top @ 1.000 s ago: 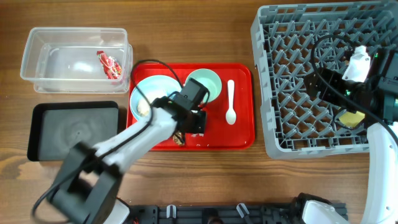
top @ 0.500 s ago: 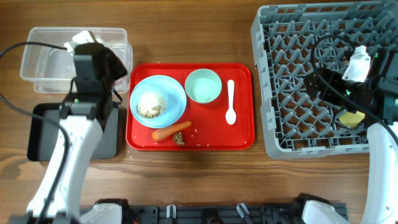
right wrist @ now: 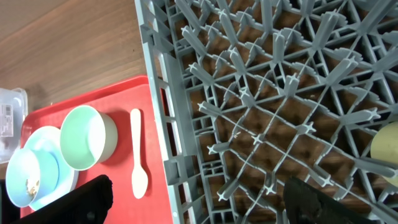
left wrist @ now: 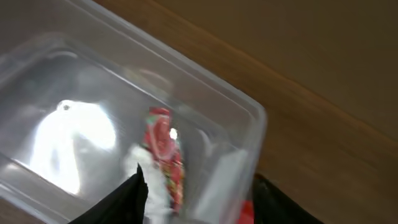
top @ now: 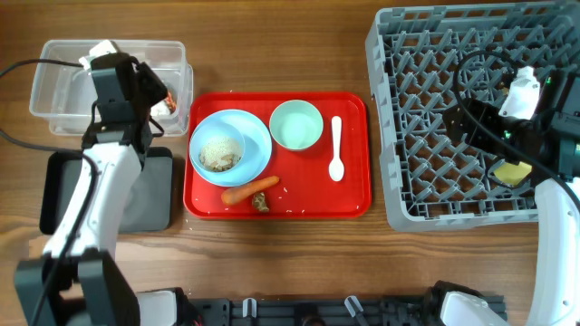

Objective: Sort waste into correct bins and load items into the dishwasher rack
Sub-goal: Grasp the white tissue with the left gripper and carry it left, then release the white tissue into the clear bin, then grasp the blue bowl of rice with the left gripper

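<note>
My left gripper (left wrist: 199, 194) hovers open over the right end of the clear tub (top: 63, 91). A crumpled red wrapper (left wrist: 163, 146) and white tissue (left wrist: 152, 186) lie in the tub just below its fingers (left wrist: 127, 199). On the red tray (top: 353, 195) are a light blue plate (top: 260, 145) with a small blue bowl (top: 220, 154) of rice, a mint green bowl (top: 296, 125), a white spoon (top: 336, 149), a carrot (top: 249, 190) and brown scraps (top: 261, 203). My right gripper (right wrist: 199, 196) hangs open above the grey rack (top: 426, 136), where a yellow cup (top: 513, 172) sits.
A shallow black tray (top: 154, 195) lies below the clear tub, partly under my left arm. The rack's left wall (right wrist: 155, 106) runs next to the red tray's right edge. Bare wooden table (top: 272, 54) lies behind the red tray.
My left arm swung from the red tray over to the clear tub, and its jaws have opened there. The carrot and scraps came into view. The right arm has not moved.
</note>
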{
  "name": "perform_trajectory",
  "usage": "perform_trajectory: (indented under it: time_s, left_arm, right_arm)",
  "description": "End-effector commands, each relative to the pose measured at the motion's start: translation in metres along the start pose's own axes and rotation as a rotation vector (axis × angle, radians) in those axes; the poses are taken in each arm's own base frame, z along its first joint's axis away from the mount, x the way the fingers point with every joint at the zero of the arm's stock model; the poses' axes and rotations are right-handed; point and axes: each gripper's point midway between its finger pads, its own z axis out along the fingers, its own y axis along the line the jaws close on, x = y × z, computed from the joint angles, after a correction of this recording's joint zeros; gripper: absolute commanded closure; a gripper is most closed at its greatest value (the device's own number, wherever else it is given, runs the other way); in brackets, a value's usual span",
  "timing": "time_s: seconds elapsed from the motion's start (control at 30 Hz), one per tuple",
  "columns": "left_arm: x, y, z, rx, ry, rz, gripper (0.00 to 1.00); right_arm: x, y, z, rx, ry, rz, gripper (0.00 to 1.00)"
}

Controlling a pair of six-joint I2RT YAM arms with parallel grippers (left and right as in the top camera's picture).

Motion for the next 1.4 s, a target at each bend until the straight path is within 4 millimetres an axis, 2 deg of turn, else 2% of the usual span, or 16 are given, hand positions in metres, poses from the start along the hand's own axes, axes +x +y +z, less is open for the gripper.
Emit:
perform_trajectory:
  time_s: [0.0,0.03,0.07,0.13,0.3,0.37,0.5,0.6,0.7,0.77,0.97,1.17,1.37]
  left_arm:
    - [0.038,-0.072,-0.028,0.281,0.153,0.085,0.46]
    - [0.054,-0.084,-0.03,0.306,0.201,0.107,0.45]
    - [0.085,-0.103,-0.035,0.339,0.282,0.155,0.44]
    - [0.123,-0.125,-0.039,0.371,0.366,0.219,0.41]
    - [0.199,-0.163,-0.039,0.426,0.499,0.344,0.42]
    - [0.215,-0.168,-0.033,0.428,0.517,0.367,0.42]
    - [0.234,-0.156,-0.015,0.354,0.537,0.394,0.43]
    - [0.241,-0.155,-0.01,0.351,0.549,0.396,0.45]
    - [0.242,-0.155,-0.01,0.351,0.549,0.397,0.55]
    - [0.243,-0.155,-0.01,0.351,0.552,0.398,0.65]
    - [0.246,-0.154,-0.01,0.35,0.562,0.397,0.82]
    - [0.261,-0.165,-0.024,0.412,0.621,0.409,0.93]
    - [0.298,-0.157,-0.051,0.381,0.741,0.494,0.96]
  right_arm:
    - [-0.005,0.002,-0.005,0.006,-0.019,-0.032,0.1]
    - [-0.005,0.002,-0.005,0.006,-0.019,-0.031,0.1]
    - [-0.004,0.002,-0.005,0.006,-0.017,-0.03,0.11]
    - [-0.004,0.002,-0.005,0.006,-0.016,-0.03,0.1]
    - [-0.004,0.002,-0.005,0.006,-0.015,-0.03,0.1]
    - [-0.003,0.002,-0.005,0.007,-0.012,-0.029,0.1]
    - [-0.003,0.002,-0.005,0.007,-0.012,-0.029,0.1]
    - [-0.003,0.002,-0.005,0.007,-0.012,-0.029,0.1]
    - [-0.003,0.002,-0.005,0.007,-0.013,-0.029,0.1]
    - [-0.003,0.002,-0.005,0.007,-0.013,-0.029,0.1]
    - [-0.003,0.001,-0.005,0.008,-0.012,-0.029,0.1]
    - [-0.003,0.0,-0.004,0.015,-0.012,-0.029,0.09]
    - [-0.003,0.0,-0.004,0.018,-0.009,-0.028,0.09]
